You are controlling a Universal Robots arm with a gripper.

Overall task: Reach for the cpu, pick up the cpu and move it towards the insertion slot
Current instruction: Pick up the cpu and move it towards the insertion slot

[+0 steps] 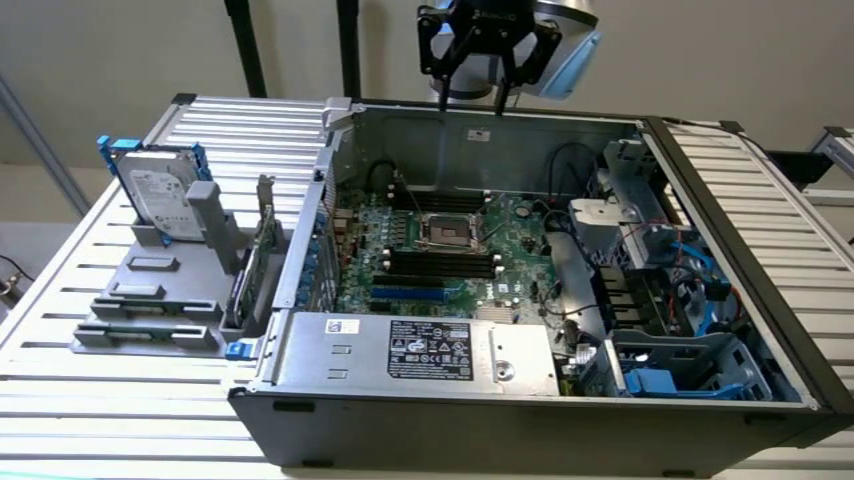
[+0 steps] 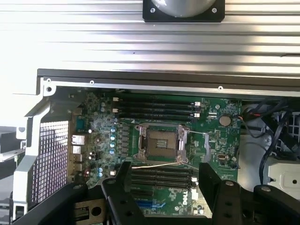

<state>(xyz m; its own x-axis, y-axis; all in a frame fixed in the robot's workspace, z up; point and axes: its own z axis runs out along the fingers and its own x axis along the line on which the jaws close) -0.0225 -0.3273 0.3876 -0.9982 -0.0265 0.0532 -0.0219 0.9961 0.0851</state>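
My gripper (image 1: 474, 100) hangs high over the back wall of the open computer case (image 1: 534, 420), open, with nothing between its black fingers (image 1: 442, 85). In the wrist view the gripper (image 2: 166, 172) frames the green motherboard (image 2: 211, 131) from above. The insertion slot (image 1: 447, 232) is the square socket with a shiny metal frame and dark centre, in the middle of the board; in the wrist view the insertion slot (image 2: 157, 142) lies just beyond the fingertips. I cannot make out the cpu.
A grey holder (image 1: 147, 300) at the exterior view's left carries an upright hard drive (image 1: 160, 195) with blue rails. Long black memory slots (image 1: 441, 265) flank the socket. A power supply (image 1: 414, 350) fills the case front; cables and blue parts (image 1: 667, 290) crowd its right.
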